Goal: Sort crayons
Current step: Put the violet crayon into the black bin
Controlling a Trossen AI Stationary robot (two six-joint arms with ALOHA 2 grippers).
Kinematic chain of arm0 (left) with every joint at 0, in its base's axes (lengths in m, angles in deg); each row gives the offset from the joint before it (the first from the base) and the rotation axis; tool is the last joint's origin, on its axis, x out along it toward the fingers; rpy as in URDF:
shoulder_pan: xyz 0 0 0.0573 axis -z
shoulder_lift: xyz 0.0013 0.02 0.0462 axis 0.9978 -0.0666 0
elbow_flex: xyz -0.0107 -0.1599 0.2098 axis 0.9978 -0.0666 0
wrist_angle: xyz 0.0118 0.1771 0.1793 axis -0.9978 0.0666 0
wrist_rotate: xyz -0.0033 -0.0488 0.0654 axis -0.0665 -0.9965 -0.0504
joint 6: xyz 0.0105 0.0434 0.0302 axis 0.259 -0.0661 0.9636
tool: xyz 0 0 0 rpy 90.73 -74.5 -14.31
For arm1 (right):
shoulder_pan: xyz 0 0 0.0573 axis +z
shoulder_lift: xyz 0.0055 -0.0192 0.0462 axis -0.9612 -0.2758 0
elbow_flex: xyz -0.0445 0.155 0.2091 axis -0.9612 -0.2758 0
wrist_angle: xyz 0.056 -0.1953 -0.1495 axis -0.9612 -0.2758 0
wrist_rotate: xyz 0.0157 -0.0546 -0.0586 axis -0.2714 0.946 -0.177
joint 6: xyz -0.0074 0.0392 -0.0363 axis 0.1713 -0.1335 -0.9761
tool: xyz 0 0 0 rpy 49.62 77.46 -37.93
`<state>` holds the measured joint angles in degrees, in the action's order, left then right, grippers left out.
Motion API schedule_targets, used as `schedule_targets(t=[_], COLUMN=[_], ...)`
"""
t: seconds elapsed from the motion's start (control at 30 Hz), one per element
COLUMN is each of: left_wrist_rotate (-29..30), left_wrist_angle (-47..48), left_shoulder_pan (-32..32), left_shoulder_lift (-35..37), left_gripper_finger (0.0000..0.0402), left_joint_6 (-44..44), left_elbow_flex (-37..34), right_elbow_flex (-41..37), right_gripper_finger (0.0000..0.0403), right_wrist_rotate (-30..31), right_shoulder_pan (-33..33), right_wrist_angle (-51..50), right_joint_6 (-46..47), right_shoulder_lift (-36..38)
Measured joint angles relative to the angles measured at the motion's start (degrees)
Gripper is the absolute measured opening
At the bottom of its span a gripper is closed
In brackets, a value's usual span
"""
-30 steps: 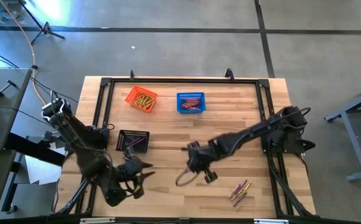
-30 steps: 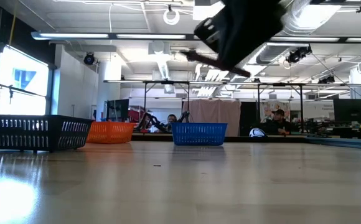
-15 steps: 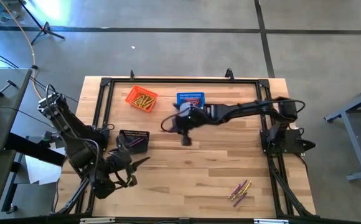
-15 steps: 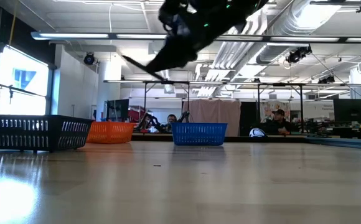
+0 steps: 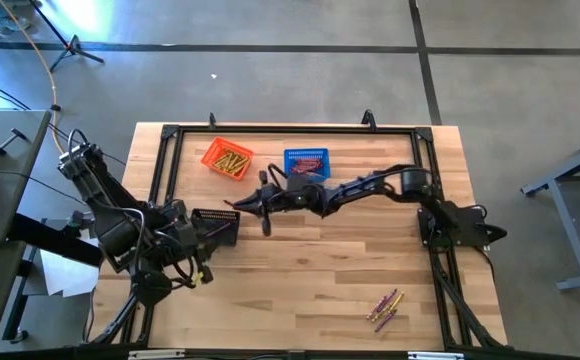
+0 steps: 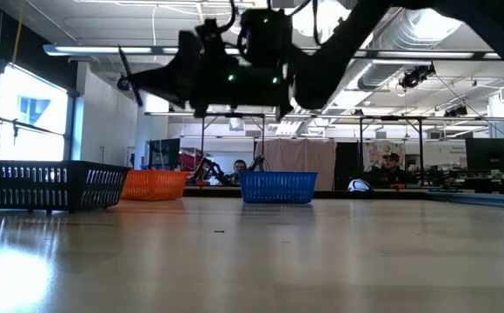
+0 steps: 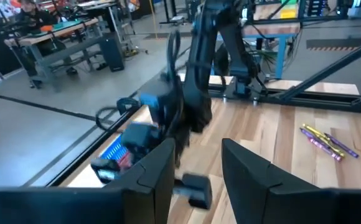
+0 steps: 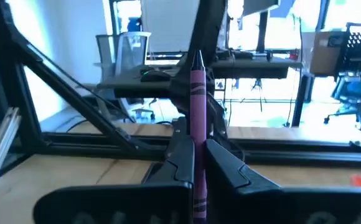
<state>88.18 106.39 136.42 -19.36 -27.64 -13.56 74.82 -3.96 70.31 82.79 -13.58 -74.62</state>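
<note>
My right gripper [image 5: 236, 203] reaches level across the table, shut on a purple crayon [image 8: 197, 99], beside the far right corner of the black basket [image 5: 215, 226]. The low view shows it high over the table [image 6: 161, 80]. My left gripper [image 7: 196, 171] stands open and holds nothing, at the table's left by the black basket [image 5: 198, 258]. The orange basket [image 5: 227, 159] holds yellow crayons and the blue basket [image 5: 307, 165] holds red ones. A few loose crayons [image 5: 385, 307] lie flat on the wood near the front right. My right gripper pinches the purple crayon's shaft [image 8: 197, 146] between its two fingers. The fingers come level from the table's right and lie across the crayon. The crayon stands about upright, its pointed end [image 8: 197, 60] up, lifted clear of the table.
The three baskets stand along the table's far and left parts: black [image 6: 48, 185], orange [image 6: 155, 184], blue [image 6: 277, 186]. A dark frame [image 5: 170, 135] runs round the table's edges. Bare wood [image 5: 300, 280] lies in the middle and front.
My right gripper has swung from the table's near middle toward the far edge, then left to the black basket. It has tipped from pointing down to level and still holds the crayon. My left gripper has drawn back toward the left edge and risen.
</note>
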Motion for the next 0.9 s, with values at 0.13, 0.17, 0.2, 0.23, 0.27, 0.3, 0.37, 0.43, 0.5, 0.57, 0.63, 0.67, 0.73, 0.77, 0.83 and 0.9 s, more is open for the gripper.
schedule_targets(t=[0.13, 0.17, 0.2, 0.23, 0.27, 0.3, 0.37, 0.43, 0.5, 0.57, 0.63, 0.67, 0.73, 0.77, 0.83, 0.9], left_wrist_rotate=[1.08, 1.16, 1.22, 1.26, 1.26, 1.25, 1.24, 1.25, 1.18, 0.93, 0.89, 0.87, 0.86, 0.86, 0.84, 0.84], left_wrist_angle=[0.0, -0.01, -0.03, -0.01, -0.01, -0.03, -0.03, -0.09, -0.17, -0.21, -0.29, -0.27, -0.27, -0.27, -0.27, -0.27], left_shoulder_pan=[0.0, 0.0, 0.0, 0.0, 0.0, 0.0, 0.0, 0.0, 0.0, 0.0, 0.0, 0.0, 0.0, 0.0, 0.0, 0.0], left_shoulder_lift=[0.05, 0.05, 0.05, 0.05, 0.05, 0.05, 0.05, 0.05, 0.05, 0.05, 0.05, 0.05, 0.05, 0.05, 0.05, 0.05], left_gripper_finger=[0.0117, 0.0117, 0.0117, 0.0117, 0.0117, 0.0117, 0.0117, 0.0117, 0.0117, 0.0117, 0.0117, 0.0117, 0.0117, 0.0117, 0.0117, 0.0117], left_joint_6=[1.08, 1.54, 1.64, 1.64, 1.64, 1.64, 1.57, 1.43, 1.43, 1.43, 1.43, 1.43, 1.43, 1.43, 1.43, 1.41], left_elbow_flex=[0.0, 0.0, 0.0, 0.0, 0.0, 0.0, 0.0, 0.0, 0.0, 0.0, 0.0, 0.0, 0.0, 0.0, 0.0, 0.0], right_elbow_flex=[4.53, 6.24, 8.12, 9.9, 11.94, 13.99, 18.08, 21.82, 24.82, 27.03, 28.78, 29.3, 30.17, 30.51, 30.93, 30.97], right_gripper_finger=[0.0005, 0.0006, 0.0008, 0.0009, 0.001, 0.0011, 0.0011, 0.0012, 0.0012, 0.0013, 0.0013, 0.0013, 0.0018, 0.0023, 0.0039, 0.0061], right_wrist_rotate=[0.41, 0.38, 0.22, -0.41, -1.31, -1.74, -2.31, -2.24, -2.21, -2.21, -2.21, -2.21, -2.21, -2.21, -2.22, -2.21], right_shoulder_pan=[0.78, 1.05, 1.38, 1.74, 2.07, 2.38, 2.93, 3.3, 3.47, 3.65, 3.71, 3.71, 3.67, 3.48, 3.21, 2.82], right_wrist_angle=[0.57, -0.07, -0.6, -1.22, -1.87, -2.53, -5.22, -9.85, -15.4, -20.25, -23.74, -24.94, -27.61, -28.87, -30.62, -31.33], right_joint_6=[3.62, 4.25, 4.84, 5.01, 5.17, 5.26, 5.33, 4.55, 3.53, 2.96, 2.14, 1.88, 2.15, 2.19, 2.22, 2.34], right_shoulder_lift=[-6.03, -7.77, -9.52, -11.09, -12.58, -13.76, -15.63, -17.08, -18.21, -18.55, -18.47, -18.42, -18.42, -18.42, -18.42, -18.42])
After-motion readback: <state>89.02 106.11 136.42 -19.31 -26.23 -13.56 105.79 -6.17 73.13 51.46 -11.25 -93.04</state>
